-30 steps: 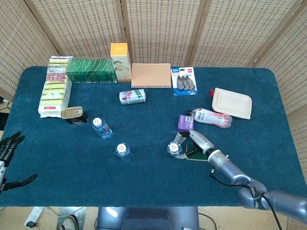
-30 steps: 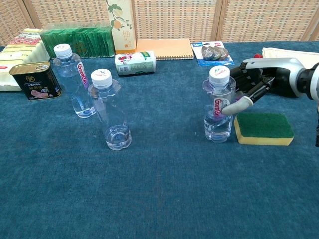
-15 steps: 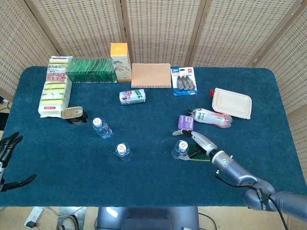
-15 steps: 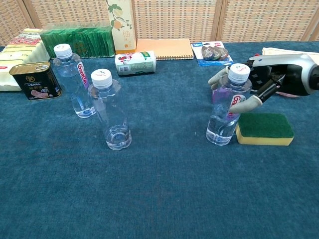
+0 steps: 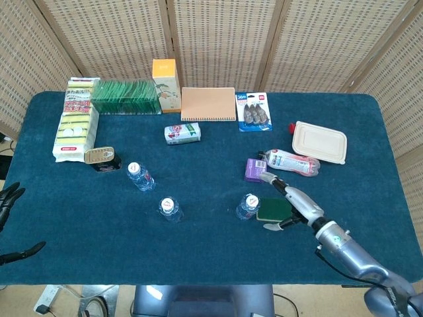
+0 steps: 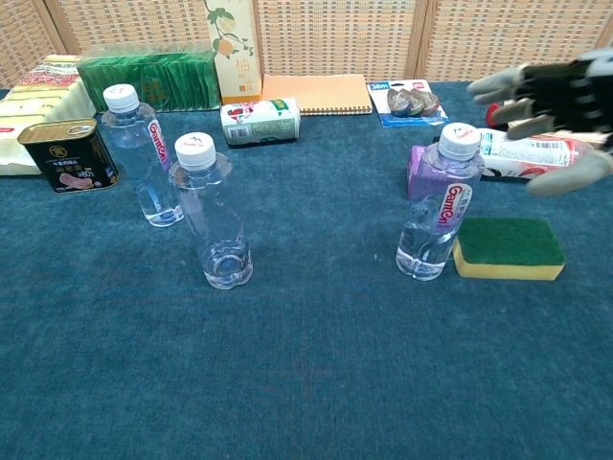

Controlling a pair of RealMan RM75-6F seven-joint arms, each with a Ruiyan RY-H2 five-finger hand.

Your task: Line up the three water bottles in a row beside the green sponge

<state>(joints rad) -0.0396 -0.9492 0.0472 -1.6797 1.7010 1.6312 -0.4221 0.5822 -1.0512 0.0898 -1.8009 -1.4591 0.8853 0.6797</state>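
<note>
You let go: your right hand [image 6: 551, 101] lifted away, fingers [image 6: 498, 84] spread, and the first bottle [image 6: 436, 216] stood beside the green sponge [image 6: 508, 245]; two bottles remained.

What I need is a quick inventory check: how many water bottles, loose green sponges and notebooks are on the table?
Water bottles: 3
Loose green sponges: 1
Notebooks: 1
Total: 5
</note>
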